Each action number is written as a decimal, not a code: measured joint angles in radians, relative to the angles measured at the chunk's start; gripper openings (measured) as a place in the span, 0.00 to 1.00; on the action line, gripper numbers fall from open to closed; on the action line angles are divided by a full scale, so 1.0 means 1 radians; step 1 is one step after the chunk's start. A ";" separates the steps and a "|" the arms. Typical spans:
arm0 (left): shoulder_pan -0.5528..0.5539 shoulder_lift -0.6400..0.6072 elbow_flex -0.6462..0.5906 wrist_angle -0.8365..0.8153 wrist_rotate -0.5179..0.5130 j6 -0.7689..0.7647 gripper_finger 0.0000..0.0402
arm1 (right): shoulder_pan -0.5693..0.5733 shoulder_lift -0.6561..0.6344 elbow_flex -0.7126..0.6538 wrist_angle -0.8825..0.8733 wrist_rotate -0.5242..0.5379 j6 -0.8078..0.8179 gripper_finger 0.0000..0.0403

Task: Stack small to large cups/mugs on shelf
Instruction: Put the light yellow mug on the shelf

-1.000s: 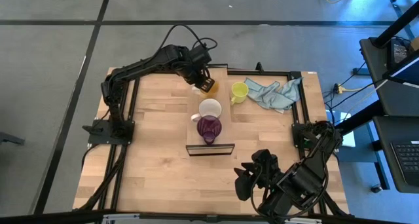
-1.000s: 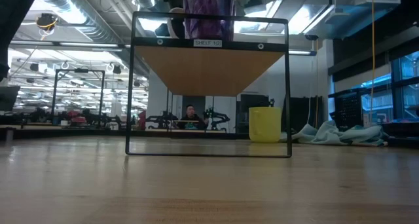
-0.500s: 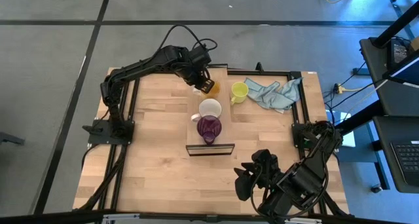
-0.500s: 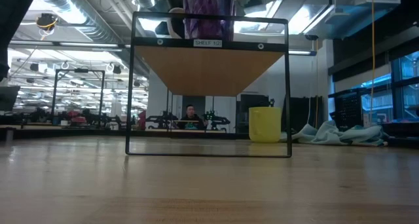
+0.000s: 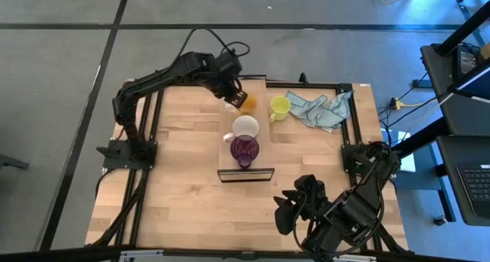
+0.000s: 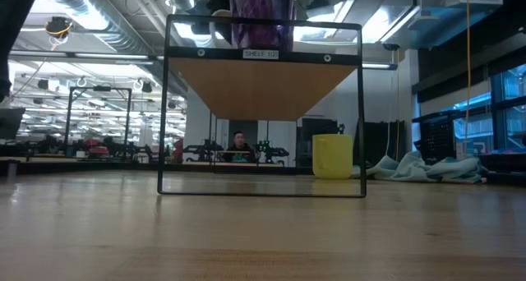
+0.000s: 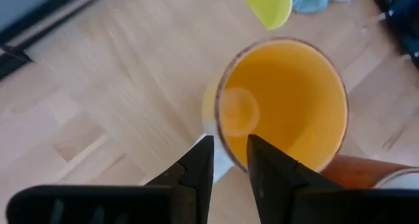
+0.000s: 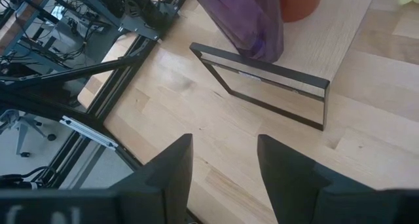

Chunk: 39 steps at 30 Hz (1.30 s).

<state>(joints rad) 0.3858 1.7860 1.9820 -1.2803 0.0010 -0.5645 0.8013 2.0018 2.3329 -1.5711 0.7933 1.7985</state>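
Wooden boards make up the big light tabletop. Nearest the front edge, the right gripper waits high over the table with its 2 dark fingers spread apart and nothing between them. A little farther back stands the long narrow light-wood shelf with a dark frame at its front end. On the shelf, just behind the frame, sits the dark purple mug. The round white mug sits right behind it, and the 2 touch. Farther back and to the right, the small yellow mug stands on the table beside the crumpled blue-grey cloth. Farthest back, the left gripper is just above the orange mug with its 2 fingers nearly together, near the shelf's far end.
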 joint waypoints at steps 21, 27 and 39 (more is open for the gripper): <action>-0.112 -0.268 0.000 -0.050 -0.066 0.070 0.22 | -0.265 -0.150 0.000 0.000 -0.035 -0.448 0.43; -0.196 -0.339 0.000 -0.193 -0.169 0.022 0.21 | -0.476 -0.296 0.000 0.000 -0.077 -0.668 0.43; -0.333 -0.424 0.000 -0.038 -0.214 0.160 0.21 | -0.959 -0.449 -0.387 0.000 -0.437 -0.861 0.43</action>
<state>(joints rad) 0.0532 1.3619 1.9823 -1.3184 -0.2128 -0.4049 -0.1579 1.5530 1.9459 -1.5711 0.3558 0.9375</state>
